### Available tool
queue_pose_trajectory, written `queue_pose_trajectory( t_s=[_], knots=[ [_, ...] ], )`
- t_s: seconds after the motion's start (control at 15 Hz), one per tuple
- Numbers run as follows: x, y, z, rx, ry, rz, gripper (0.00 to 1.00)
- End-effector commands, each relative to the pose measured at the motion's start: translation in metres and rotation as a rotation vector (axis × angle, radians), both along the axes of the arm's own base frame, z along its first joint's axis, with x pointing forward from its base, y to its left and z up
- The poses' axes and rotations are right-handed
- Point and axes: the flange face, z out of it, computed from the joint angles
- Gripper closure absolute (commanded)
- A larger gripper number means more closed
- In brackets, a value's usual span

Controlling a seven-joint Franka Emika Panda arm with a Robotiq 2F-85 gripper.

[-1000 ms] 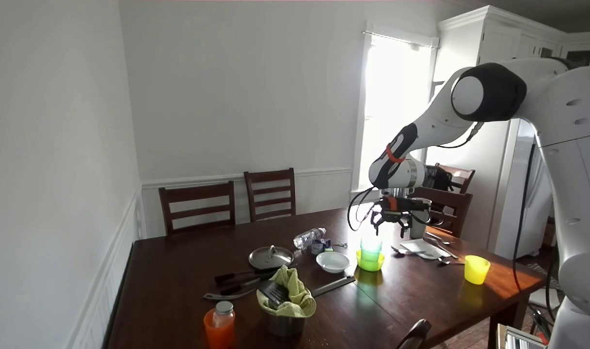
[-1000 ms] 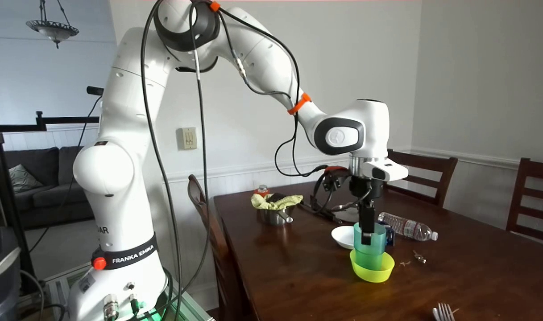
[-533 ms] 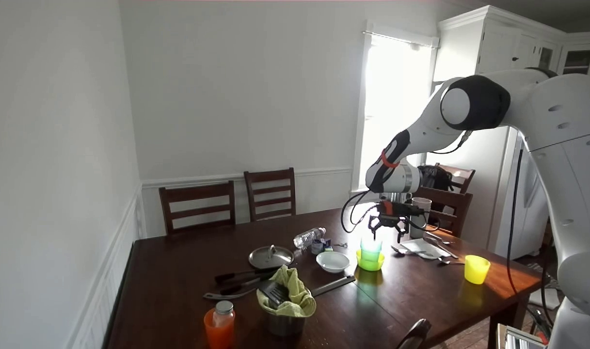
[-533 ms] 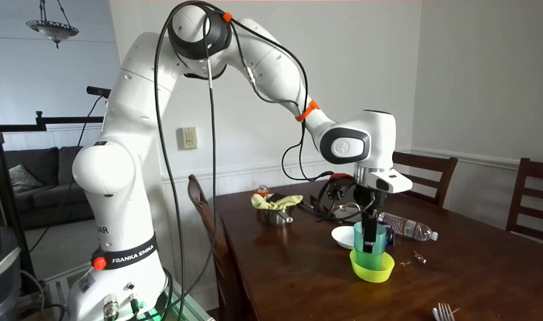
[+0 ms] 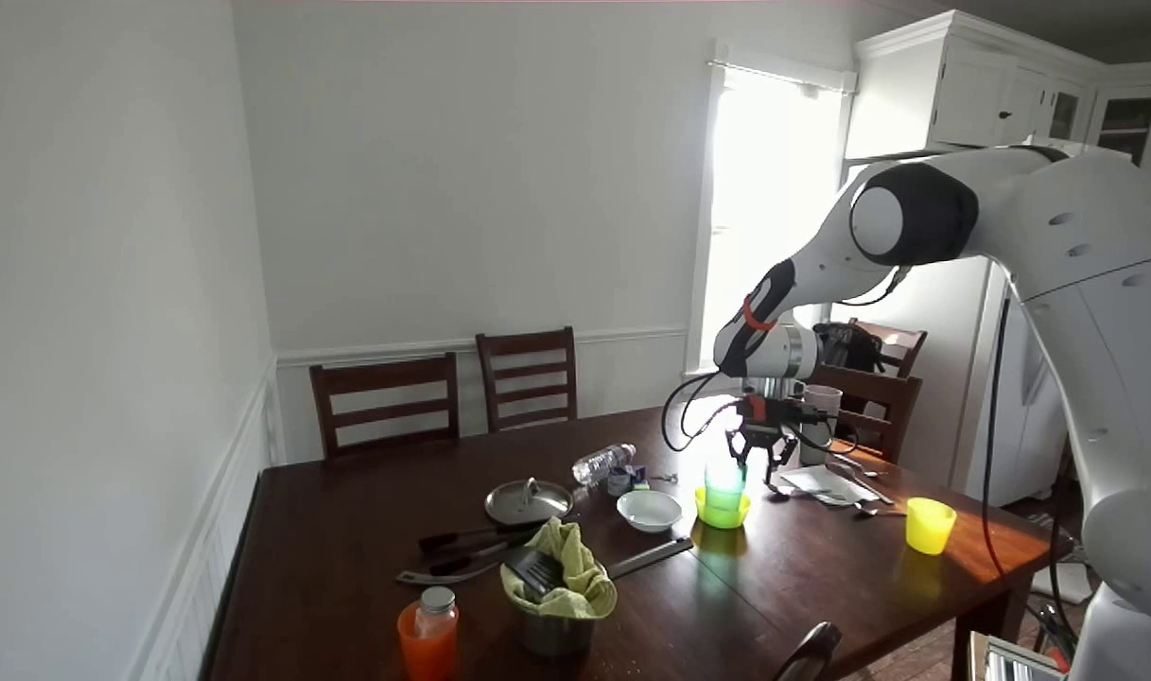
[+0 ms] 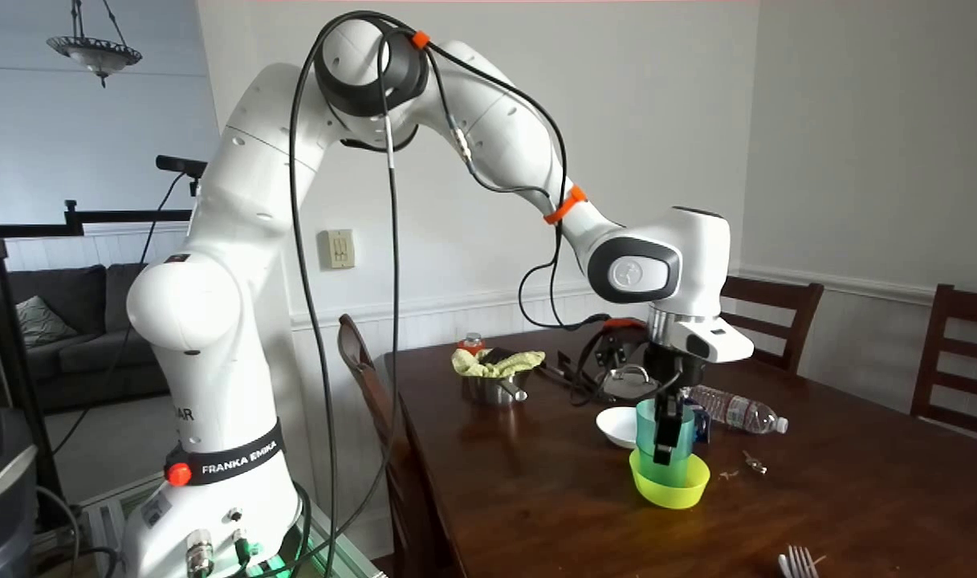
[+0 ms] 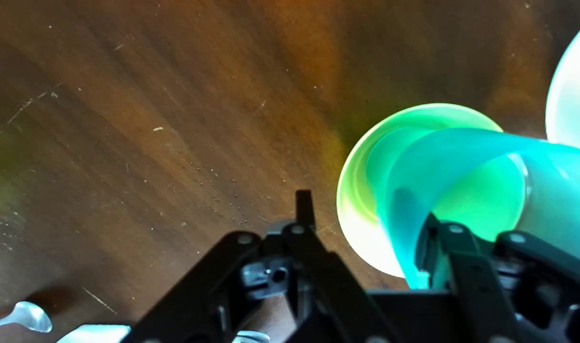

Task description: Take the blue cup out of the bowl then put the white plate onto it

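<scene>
The blue cup point(image 6: 681, 467), teal and see-through, stands upright in the lime-green bowl point(image 6: 671, 494); both exterior views show this. My gripper point(image 7: 366, 219) points down at the cup's rim, its jaws part-way apart. In the wrist view one finger point(image 7: 427, 243) reaches over the cup's mouth and appears to be inside it. The opposite finger point(image 7: 305, 207) is outside the cup, over the table. Between them the cup's near wall shows, with a gap to the outer finger. The white plate point(image 5: 649, 512) lies on the table beside the bowl.
A yellow cup point(image 5: 930, 526), a napkin with cutlery point(image 5: 830, 485) and a tall mug point(image 5: 821, 416) are around the arm's side. A plastic bottle point(image 6: 733, 408), a metal lid point(image 5: 528, 502) and a pot with a green cloth point(image 5: 554, 629) stand beyond the plate.
The gripper has come down towards the cup and shifted slightly. Its fingers have drawn closer together. Cup, bowl and plate have stayed where they were.
</scene>
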Motion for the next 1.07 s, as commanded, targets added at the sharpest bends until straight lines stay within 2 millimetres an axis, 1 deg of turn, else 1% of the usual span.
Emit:
queue_pose_trajectory(
  t_s=[0.0, 0.13, 0.2, 0.53, 0.67, 1.0],
  knots=[
    [0.003, -0.010, -0.002, 0.041, -0.010, -0.020, 0.81],
    [0.003, -0.012, -0.003, 0.046, -0.006, -0.026, 0.95],
    [0.003, -0.014, -0.003, 0.048, -0.005, -0.026, 0.99],
    [0.006, -0.019, -0.001, 0.048, -0.015, -0.037, 0.99],
    [0.007, -0.020, 0.003, 0.049, -0.022, -0.037, 0.99],
    [0.007, -0.017, 0.024, 0.054, -0.043, -0.044, 0.99]
  ],
)
